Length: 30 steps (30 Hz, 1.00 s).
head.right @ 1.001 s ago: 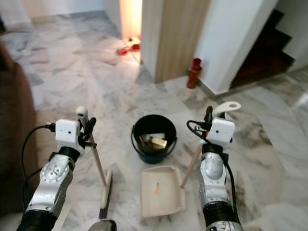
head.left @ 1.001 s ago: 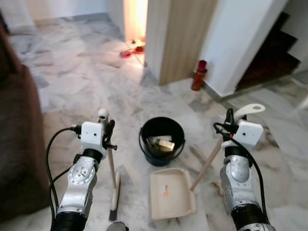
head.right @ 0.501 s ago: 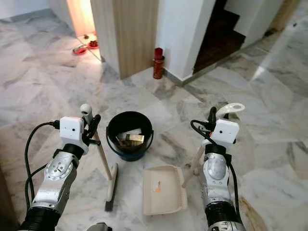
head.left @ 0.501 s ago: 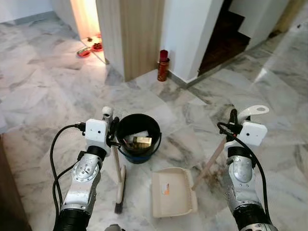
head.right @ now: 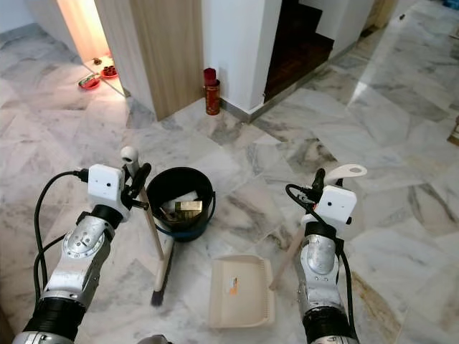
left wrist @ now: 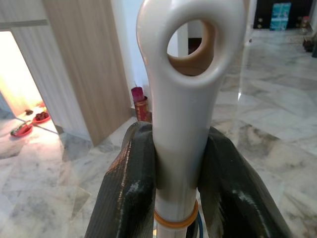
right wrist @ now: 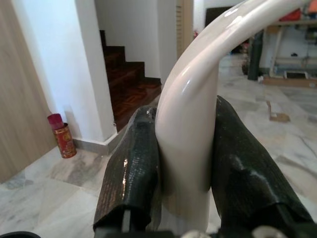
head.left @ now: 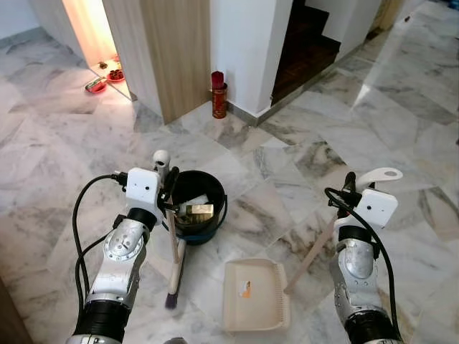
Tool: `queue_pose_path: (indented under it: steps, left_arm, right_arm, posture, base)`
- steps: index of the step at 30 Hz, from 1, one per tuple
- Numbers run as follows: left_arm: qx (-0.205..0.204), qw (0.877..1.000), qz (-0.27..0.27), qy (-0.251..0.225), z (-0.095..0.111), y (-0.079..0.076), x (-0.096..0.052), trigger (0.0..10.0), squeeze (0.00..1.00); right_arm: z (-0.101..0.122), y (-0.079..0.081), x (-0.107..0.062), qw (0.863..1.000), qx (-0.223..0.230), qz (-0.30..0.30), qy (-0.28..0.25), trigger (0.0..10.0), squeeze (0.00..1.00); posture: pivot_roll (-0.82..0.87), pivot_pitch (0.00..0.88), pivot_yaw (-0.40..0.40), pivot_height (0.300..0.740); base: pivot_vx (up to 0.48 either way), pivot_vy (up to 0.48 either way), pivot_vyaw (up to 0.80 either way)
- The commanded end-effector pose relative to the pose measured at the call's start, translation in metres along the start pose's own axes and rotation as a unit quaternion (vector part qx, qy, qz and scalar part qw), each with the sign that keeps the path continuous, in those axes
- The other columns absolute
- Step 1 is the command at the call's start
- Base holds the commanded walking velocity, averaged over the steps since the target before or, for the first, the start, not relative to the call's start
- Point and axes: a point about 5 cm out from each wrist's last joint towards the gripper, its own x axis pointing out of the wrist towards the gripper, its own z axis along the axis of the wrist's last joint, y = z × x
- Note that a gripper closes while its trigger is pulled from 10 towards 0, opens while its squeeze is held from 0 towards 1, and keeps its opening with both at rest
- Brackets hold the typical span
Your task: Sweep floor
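Left gripper (left wrist: 176,178): fingers (left wrist: 131,183) clamped on broom (head.left: 173,251) handle (bristles on floor (head.left: 301,143) beside bucket (head.left: 197,208)).
Right gripper (right wrist: 185,163): fingers clamped on dustpan (head.left: 254,301) handle; pan flat on floor.

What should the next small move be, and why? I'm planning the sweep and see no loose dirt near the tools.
Probably walk on to find dirt. The left gripper holds the broom, the right gripper the dustpan, jaws clamped on each handle, and the marble floor around the black bucket looks free of debris.

Glossy marble floor (head.left: 301,165); seemingly plastic dustpan (head.left: 254,304).
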Motion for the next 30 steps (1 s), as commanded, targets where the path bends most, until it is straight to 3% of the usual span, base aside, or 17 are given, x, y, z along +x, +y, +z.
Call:
queue_pose_path:
  steps: [1, 12, 21, 30]
  left_arm:
    - [0.006, 1.000, -0.009, -0.015, 0.0086, -0.0001, 0.0082, 10.0, 0.00]
    - [0.008, 1.000, -0.014, -0.019, 0.0111, -0.0005, 0.0154, 10.0, 0.00]
    - [0.012, 1.000, -0.008, -0.022, 0.0105, 0.0009, 0.0141, 10.0, 0.00]
    - [0.003, 1.000, -0.007, -0.023, 0.0080, -0.0053, 0.0117, 10.0, 0.00]
  right_arm:
    - [0.0042, 0.0006, 0.0002, 1.000, 0.006, -0.006, -0.016, 10.0, 0.00]
    - [0.0035, 0.0026, 0.0007, 1.000, 0.005, -0.008, -0.014, 10.0, 0.00]
    - [0.0077, 0.0062, 0.0029, 1.000, 0.001, 0.003, -0.029, 10.0, 0.00]
    - [0.0074, -0.0018, 0.0047, 1.000, 0.002, 0.001, -0.021, 10.0, 0.00]
  posture:
    - [0.22, 0.101, 0.020, 0.740]
    - [0.22, 0.092, 0.016, 0.740]
    - [0.23, 0.085, 0.000, 0.740]
    - [0.21, 0.098, -0.022, 0.740]
  base:
    - [0.000, 0.000, -0.80]
    - [0.000, 0.000, -0.80]
    - [0.000, -0.352, 0.00]
    - [0.000, -0.391, -0.07]
